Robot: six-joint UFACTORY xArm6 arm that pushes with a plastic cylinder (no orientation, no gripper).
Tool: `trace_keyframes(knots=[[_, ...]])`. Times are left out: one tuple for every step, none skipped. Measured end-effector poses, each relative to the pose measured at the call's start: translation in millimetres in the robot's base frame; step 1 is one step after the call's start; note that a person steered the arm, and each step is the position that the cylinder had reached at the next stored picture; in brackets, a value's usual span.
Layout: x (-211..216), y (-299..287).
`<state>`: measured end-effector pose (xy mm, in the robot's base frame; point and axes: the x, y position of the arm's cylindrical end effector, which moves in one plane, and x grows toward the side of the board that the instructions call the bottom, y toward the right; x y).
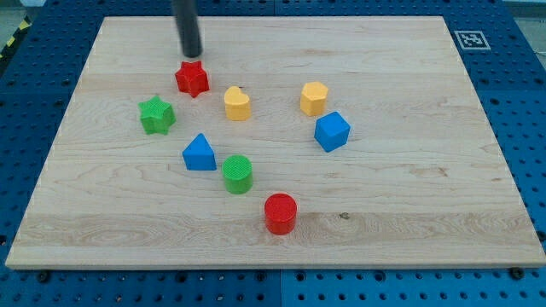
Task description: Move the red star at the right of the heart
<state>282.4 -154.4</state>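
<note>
Bench (409, 213) first, since it is the biggest thing: a pale wood board lying on a blue table with holes (525, 102), with a small black and white tag (469, 39) at the view's top right corner.

Next comes the dark rod, which drops in from the view's top. I have no pincer at all, so nothing opens, shuts or grips; I only push. My tip (191, 56) sits right at the top edge of the red star (192, 78), touching it or very nearly so, I cannot tell which.

Then the small blocks. The red star is near the view's top left. The yellow heart (237, 103) is just beside it, toward the view's right and a bit lower. So the star is on the wrong side of the heart for now. Right of the heart there is a bare gap, then a yellow hexagon (313, 98) and a blue cube (332, 131) below that.

I think this is what matters most: the star lies straight below my tip, toward the view's bottom. A push from here would send it down, not right. I would guess my tip needs to get to the star's left side, and the star must go around the heart, not into it.

Other blocks sit lower: a green star (157, 115), a blue triangle (199, 153), a green cylinder (237, 174) and a red cylinder (280, 213)
</note>
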Motion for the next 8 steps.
trace_keyframes(knots=[[22,-26],[62,-25],[69,5],[62,42],[56,64],[56,85],[50,105],[56,112]])
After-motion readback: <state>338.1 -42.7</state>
